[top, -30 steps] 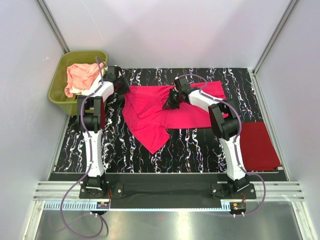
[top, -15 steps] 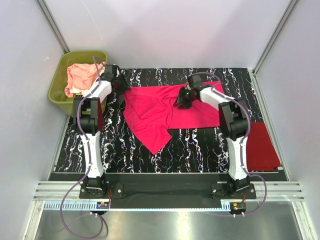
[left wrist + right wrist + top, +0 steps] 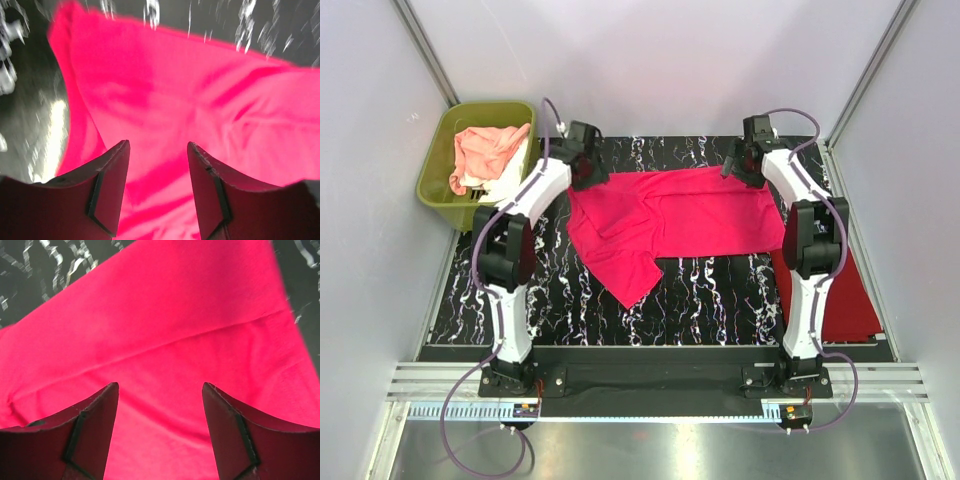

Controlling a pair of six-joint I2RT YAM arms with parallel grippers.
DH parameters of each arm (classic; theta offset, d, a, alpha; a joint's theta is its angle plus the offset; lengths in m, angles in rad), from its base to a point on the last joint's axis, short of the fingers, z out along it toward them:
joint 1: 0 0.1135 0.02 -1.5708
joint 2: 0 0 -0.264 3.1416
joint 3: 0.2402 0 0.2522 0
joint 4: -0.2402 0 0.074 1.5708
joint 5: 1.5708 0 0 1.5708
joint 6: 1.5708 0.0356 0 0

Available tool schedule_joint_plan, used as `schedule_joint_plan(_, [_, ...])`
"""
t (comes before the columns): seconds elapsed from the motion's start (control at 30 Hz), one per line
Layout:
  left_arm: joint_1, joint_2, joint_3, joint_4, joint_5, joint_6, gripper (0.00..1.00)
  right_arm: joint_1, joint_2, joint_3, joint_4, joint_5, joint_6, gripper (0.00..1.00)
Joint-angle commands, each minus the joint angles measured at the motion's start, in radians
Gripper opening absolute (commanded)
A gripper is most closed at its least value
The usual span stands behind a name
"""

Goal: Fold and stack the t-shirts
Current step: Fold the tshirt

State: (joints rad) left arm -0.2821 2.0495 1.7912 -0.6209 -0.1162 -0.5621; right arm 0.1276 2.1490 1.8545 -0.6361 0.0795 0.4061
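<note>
Hot pink cloth lies beneath both my pincers: the hot pink t-shirt [image 3: 670,215] is spread on the desk [image 3: 720,290], one far corner under my left pincer [image 3: 157,147], the other under my right pincer [image 3: 160,387]. Both stand open, gripping nothing. The dark red t-shirt [image 3: 845,300] lies behind my right pincer, towards my base. Left of my left pincer, the olive-green tub [image 3: 435,165] holds the peach-pink t-shirt [image 3: 485,150] and the white t-shirt [image 3: 505,180].
</note>
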Motion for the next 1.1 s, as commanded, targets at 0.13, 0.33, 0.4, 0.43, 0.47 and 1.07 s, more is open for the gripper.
schedule_joint_plan(0.13, [-0.029, -0.032, -0.127, -0.122, -0.088, -0.124, 0.56, 0.014, 0.109, 0.103, -0.042, 0.175, 0.002, 0.65])
schedule_joint_plan(0.33, [-0.022, 0.084, -0.059, -0.175, -0.040, -0.142, 0.55, 0.000, 0.138, 0.081, 0.056, 0.112, -0.009, 0.51])
schedule_joint_plan(0.4, [-0.014, 0.116, -0.043, -0.181, -0.033, -0.144, 0.55, 0.000, 0.158, 0.080, 0.072, 0.106, -0.007, 0.51])
schedule_joint_plan(0.43, [-0.011, 0.127, -0.039, -0.183, -0.031, -0.144, 0.55, 0.000, 0.167, 0.086, 0.072, 0.103, -0.006, 0.51])
schedule_joint_plan(0.47, [0.003, 0.145, -0.035, -0.186, -0.027, -0.147, 0.55, 0.000, 0.178, 0.089, 0.072, 0.097, -0.004, 0.52])
schedule_joint_plan(1.07, [0.156, 0.388, 0.367, -0.326, 0.082, 0.014, 0.56, 0.007, 0.416, 0.448, -0.057, -0.010, 0.069, 0.59])
